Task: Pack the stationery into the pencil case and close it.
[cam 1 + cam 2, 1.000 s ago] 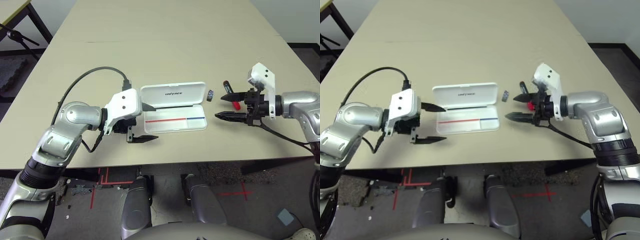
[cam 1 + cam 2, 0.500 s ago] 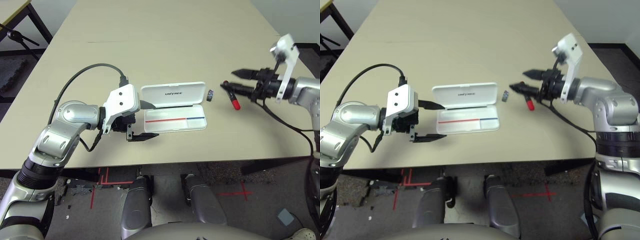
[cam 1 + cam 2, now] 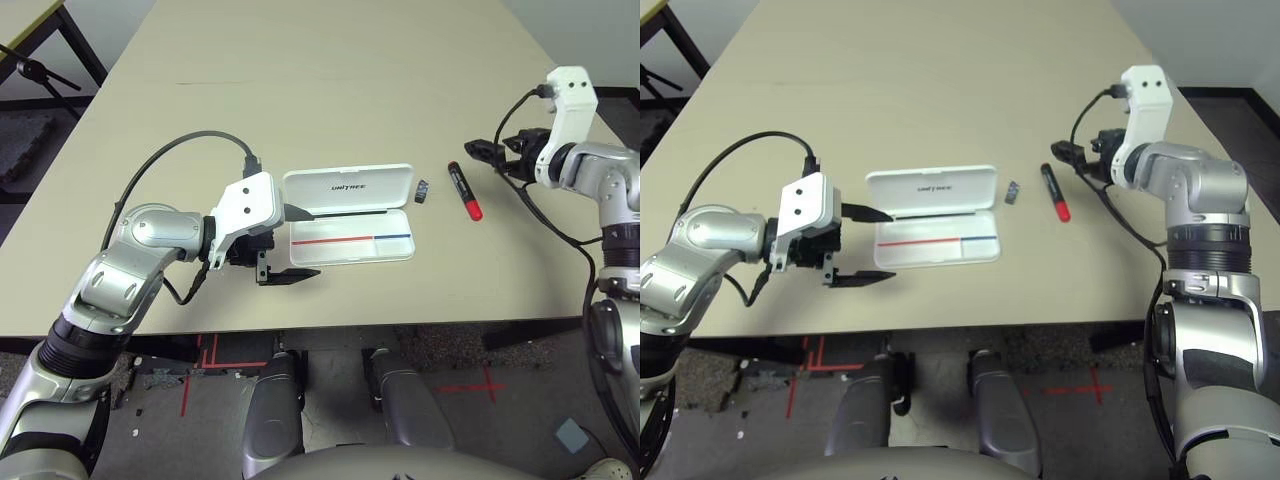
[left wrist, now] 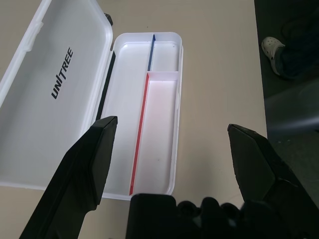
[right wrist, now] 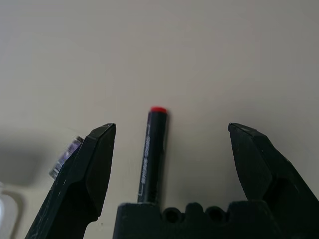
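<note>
So the right pincer is spread wide with nothing in it, hanging over the red-capped black marker; in its wrist view the barrel lies between the two fingertips, nearer one of them, and the small dark block sits just past that same finger, on the side toward the case. The left pincer is wide open and empty too; the open white UNITREE pencil case is right in front of it, lid tipped back on the side away from the robot, tray bare apart from its red and blue lines.

What could bite you here, imo: the right pincer is off-centre on the marker, so closing like this might nudge or roll it before both fingers pinch; going down as is, the finger by the block could clip it and shove it at the case; the left fingers are close enough to the tray and hinge that a careless sideways move could skid the whole case; and the marker will probably need turning to line up with the tray's long side, or it'll end up perched on the rim.

Room-wise, the near table edge runs a bit below the left pincer's nearer finger, so don't push the case that way; beyond both pincers there's loads of bare tabletop, so lifting and swinging out there looks safest.
</note>
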`<act>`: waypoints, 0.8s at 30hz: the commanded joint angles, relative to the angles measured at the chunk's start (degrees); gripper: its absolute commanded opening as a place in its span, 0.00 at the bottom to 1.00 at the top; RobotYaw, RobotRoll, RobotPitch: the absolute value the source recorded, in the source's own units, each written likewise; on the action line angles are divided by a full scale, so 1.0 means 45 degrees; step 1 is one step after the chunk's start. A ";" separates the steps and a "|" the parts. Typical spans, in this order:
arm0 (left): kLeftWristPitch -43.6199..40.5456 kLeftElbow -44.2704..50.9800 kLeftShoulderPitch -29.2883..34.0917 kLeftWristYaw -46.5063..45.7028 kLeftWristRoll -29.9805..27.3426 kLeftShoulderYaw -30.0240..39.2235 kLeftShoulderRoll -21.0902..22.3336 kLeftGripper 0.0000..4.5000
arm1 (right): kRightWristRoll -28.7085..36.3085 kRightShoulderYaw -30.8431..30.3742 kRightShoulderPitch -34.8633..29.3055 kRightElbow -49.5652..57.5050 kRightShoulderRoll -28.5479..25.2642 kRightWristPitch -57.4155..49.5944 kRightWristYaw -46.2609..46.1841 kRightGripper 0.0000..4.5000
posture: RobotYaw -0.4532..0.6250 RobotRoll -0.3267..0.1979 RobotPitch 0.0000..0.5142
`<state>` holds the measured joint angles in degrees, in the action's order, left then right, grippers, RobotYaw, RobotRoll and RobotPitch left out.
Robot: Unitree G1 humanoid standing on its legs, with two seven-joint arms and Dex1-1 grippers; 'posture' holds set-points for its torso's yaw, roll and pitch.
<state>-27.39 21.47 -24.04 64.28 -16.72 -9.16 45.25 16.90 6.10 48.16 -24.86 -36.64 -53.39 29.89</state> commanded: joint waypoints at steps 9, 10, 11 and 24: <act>-0.0217 0.0234 0.0030 -0.0273 -0.0048 -0.0219 -0.0092 0.99 | -0.1520 -0.1564 0.0509 -0.3068 0.0833 0.1511 0.0733 1.00 | 0.35 0.62 0.35; -0.0232 0.0258 0.0043 -0.0294 -0.0050 -0.0222 -0.0089 0.99 | -0.1622 -0.1593 0.0555 -0.3298 0.0887 0.1624 0.0764 1.00 | 0.35 0.62 0.35; -0.0250 0.0278 0.0047 -0.0322 -0.0049 -0.0235 -0.0089 0.99 | -0.1700 -0.1615 0.0605 -0.3497 0.0917 0.1709 0.0803 1.00 | 0.36 0.62 0.35; -0.0280 0.0370 0.0127 -0.0447 -0.0042 -0.0294 -0.0038 1.00 | -0.2255 -0.1693 0.0876 -0.3693 0.0518 0.2247 0.1555 0.35 | 0.35 0.62 0.35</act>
<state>-28.39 21.90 -24.04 62.46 -16.73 -9.78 45.06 7.57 -1.28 51.97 -42.07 -33.09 -42.73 36.22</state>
